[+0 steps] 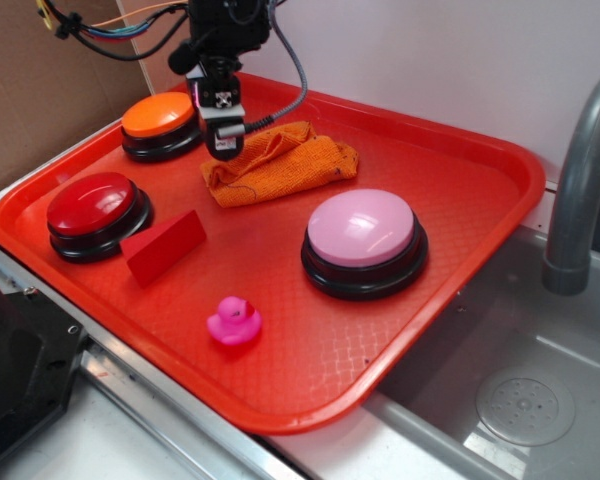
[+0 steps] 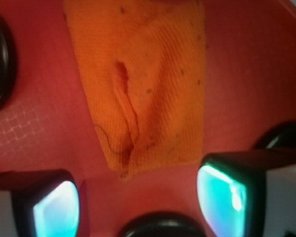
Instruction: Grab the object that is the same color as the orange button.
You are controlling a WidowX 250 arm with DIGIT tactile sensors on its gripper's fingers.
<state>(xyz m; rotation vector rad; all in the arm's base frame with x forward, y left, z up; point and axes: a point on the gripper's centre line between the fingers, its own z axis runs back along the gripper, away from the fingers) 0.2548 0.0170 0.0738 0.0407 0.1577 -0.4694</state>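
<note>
Your gripper (image 1: pixel 223 150) hangs above the near-left edge of the orange cloth (image 1: pixel 280 165), pointing down. From the wrist view you can see its two fingers (image 2: pixel 56 207) spread wide apart with nothing between them, and the cloth (image 2: pixel 143 84) lying ahead of the fingertips, a raised fold running along its middle and a loose dark thread at the edge closest to you. The fingertips touch neither the cloth nor the tray.

Just to the left of the gripper and slightly behind it in the exterior view sits the orange button (image 1: pixel 160 122), dome up on its black base, near but apart from the cloth. Further left and toward the front is the red button (image 1: pixel 96 213), with the red wedge block (image 1: pixel 164 246) just beside it. In front of the gripper and to its right stands the larger pink button (image 1: pixel 364 240), and the pink duck (image 1: pixel 233 322) rests upright well in front of the gripper. All of these lie on the red tray (image 1: pixel 480 170), whose right edge sits beside a grey sink (image 1: pixel 520 400) and faucet (image 1: pixel 580 180).
</note>
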